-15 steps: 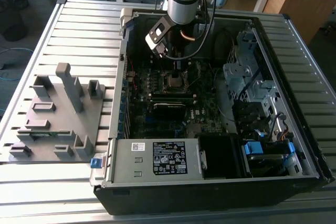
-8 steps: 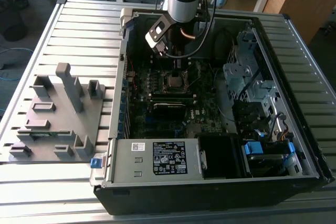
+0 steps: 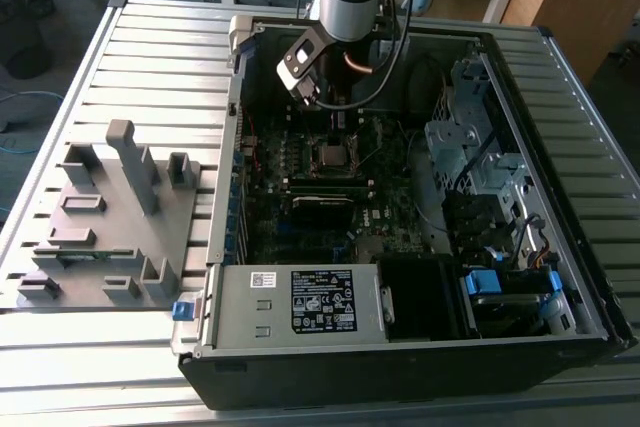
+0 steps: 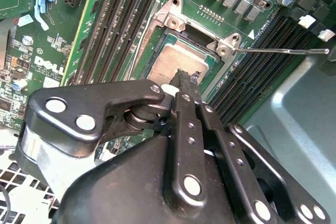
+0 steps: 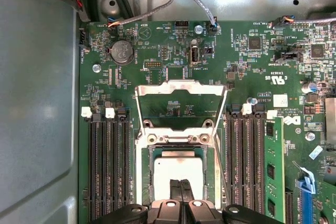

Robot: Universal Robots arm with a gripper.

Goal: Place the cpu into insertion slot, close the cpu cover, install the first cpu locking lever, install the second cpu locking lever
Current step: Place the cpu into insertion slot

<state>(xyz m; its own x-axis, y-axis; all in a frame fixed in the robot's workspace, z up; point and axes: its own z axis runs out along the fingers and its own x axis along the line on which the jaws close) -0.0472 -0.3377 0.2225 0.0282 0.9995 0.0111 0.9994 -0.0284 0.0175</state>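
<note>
gripper (image 5: 181,183) fingers narrow, pressed together, tips on cpu (image 5: 173,169). cpu lies flat in insertion slot (image 5: 140,177), mid motherboard (image 5: 252,66), between memory slots (image 5: 107,171). cpu cover (image 5: 181,86) stands open.

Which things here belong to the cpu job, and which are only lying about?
Job: gripper; cpu lying in the insertion slot; cpu cover, hinged open; locking lever.
Lying about: coin battery; memory slots; grey fixture tray; power supply.
</note>
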